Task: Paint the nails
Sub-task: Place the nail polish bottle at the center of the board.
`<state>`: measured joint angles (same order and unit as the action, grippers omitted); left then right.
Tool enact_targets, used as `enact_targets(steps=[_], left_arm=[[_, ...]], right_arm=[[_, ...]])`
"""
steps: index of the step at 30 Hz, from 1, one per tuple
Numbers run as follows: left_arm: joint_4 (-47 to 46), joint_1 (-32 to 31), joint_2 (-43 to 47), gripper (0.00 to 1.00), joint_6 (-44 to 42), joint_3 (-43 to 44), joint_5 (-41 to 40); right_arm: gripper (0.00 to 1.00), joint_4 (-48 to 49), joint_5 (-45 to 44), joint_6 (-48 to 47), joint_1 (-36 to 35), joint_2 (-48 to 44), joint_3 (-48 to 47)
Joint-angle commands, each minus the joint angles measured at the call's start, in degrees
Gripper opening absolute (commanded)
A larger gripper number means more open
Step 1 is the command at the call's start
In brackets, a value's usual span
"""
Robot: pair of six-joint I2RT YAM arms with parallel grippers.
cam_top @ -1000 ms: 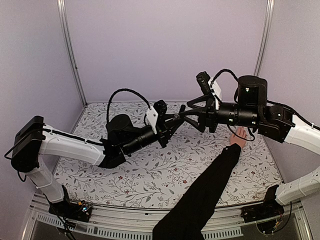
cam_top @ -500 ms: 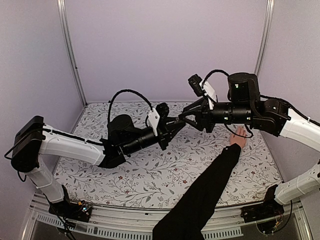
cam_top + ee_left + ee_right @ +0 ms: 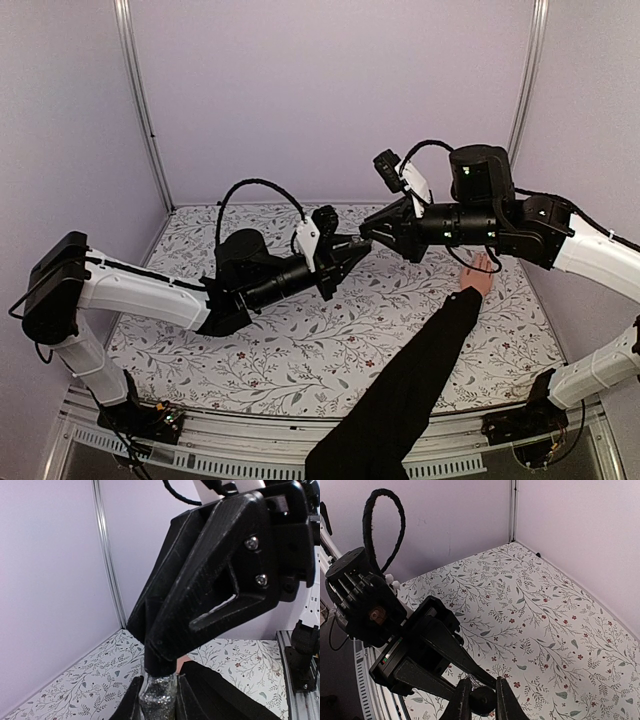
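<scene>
Observed in the top view: the left gripper (image 3: 352, 250) and the right gripper (image 3: 372, 231) met tip to tip above the middle of the floral-patterned table (image 3: 300, 350), both raised clear of its surface.

Left gripper: narrowly set, its two fingers clamped on the sides of a small glitter-filled bottle (image 3: 158, 700), as the left wrist view showed. The bottle lay roughly level between them.

Right gripper: closed down on the bottle's round black cap (image 3: 482, 700). The right wrist view showed one finger on either side of it, touching.

Subject of the task: the nails (image 3: 485, 263) belonged to a bare human hand (image 3: 480, 272), which lay on the table at the right side, at the end of a long black sleeve (image 3: 400, 390) reaching in from the near edge. The hand sat beneath the right arm's forearm, to the right of the joined grippers and nearer the bases. It was well apart from both sets of fingertips and from the bottle. Neither gripper touched it.

The individual nails were too small to distinguish in any view, and their condition could not be determined. A cable from the right arm crossed the fingertips.
</scene>
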<state>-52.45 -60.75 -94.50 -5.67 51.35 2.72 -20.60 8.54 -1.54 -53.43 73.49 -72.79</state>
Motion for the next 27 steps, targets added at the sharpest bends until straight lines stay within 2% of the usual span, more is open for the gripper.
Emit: enact_targets(steps=[1, 3, 5, 10, 13, 16, 20, 21, 24, 26, 27], left_arm=[[-1.3, 0.5, 0.1, 0.0, -0.1, 0.1, -0.4], [-1.3, 0.5, 0.2, 0.0, 0.1, -0.1, -0.5], [-1.2, 0.5, 0.4, 0.14, 0.2, -0.3, -0.4], [-0.3, 0.5, 0.5, 0.36, 0.5, 0.0, -0.2], [0.2, 0.6, 0.5, 0.42, 0.8, 0.2, 0.0], [0.3, 0.6, 0.6, 0.43, 1.0, 0.0, -0.1], [0.4, 0.8, 1.1, 0.55, 2.0, -0.7, -0.4], [0.4, 0.9, 1.3, 0.59, 2.5, -1.1, -0.4], [0.2, 1.5, 2.4, 0.86, 4.4, -2.7, -0.3], [0.4, 2.2, 3.6, 0.99, 6.1, -4.1, 0.0], [0.4, 2.8, 4.3, 0.99, 7.5, -4.9, 0.6]], right_arm=[[0.06, 0.4, 1.7, 0.6, 0.4, 0.8, -1.3], [0.03, 0.8, 1.7, 0.6, 0.7, 0.9, -1.1], [0.01, 1.3, 1.7, 0.6, 1.0, 0.9, -0.8], [0.0, 2.4, 1.8, 0.6, 2.1, 0.8, -0.5], [0.0, 3.0, 1.8, 0.7, 2.8, 0.7, -0.3], [0.0, 3.6, 1.8, 0.7, 3.7, 0.6, -0.2], [0.0, 4.2, 1.9, 0.6, 5.3, 0.6, -0.2], [0.0, 4.4, 1.9, 0.6, 5.9, 0.5, -0.2], [0.0, 5.7, 2.6, 0.6, 8.4, 0.4, 0.3], [0.0, 6.3, 3.2, 1.0, 10.4, 0.7, 0.6], [0.0, 6.7, 3.2, 1.1, 11.2, 1.2, 0.8]])
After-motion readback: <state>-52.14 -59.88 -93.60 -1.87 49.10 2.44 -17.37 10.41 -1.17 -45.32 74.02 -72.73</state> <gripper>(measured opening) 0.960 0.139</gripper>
